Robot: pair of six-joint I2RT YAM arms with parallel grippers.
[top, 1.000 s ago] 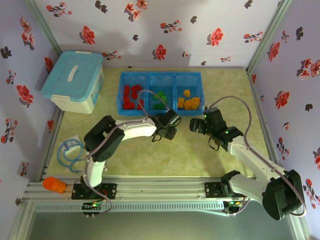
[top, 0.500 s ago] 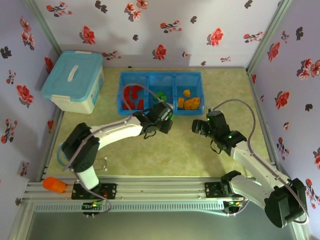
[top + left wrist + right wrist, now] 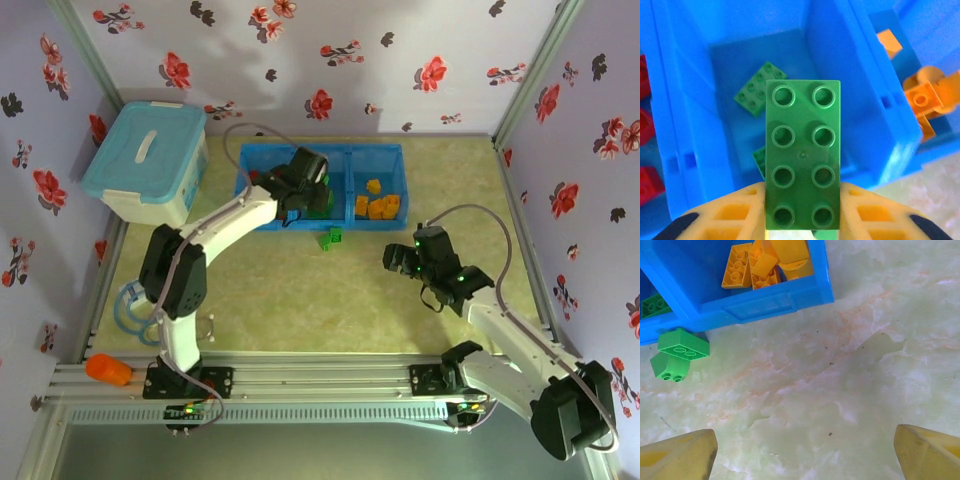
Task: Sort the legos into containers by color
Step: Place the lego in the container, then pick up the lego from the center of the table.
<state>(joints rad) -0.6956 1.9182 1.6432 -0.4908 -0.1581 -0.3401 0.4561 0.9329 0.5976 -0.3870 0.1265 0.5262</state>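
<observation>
The left gripper (image 3: 802,222) is pinching a green lego (image 3: 802,150) in its jaws over the centre-frame container (image 3: 740,60); the right gripper (image 3: 805,452) is hanging with jaws spread.

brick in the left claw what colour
Green; the brick shows best in the left wrist view.

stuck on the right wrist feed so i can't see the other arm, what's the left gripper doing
Observer: The left gripper is shut on a green eight-stud plastic brick, held above the middle compartment of the low bright blue plastic tray.
Operator: what's in the left compartment
Observer: Red plastic bricks lie there.
Operator: anything past the tray on the left
Observer: A pale blue lidded plastic tub stands there, apart from the tray.
</observation>
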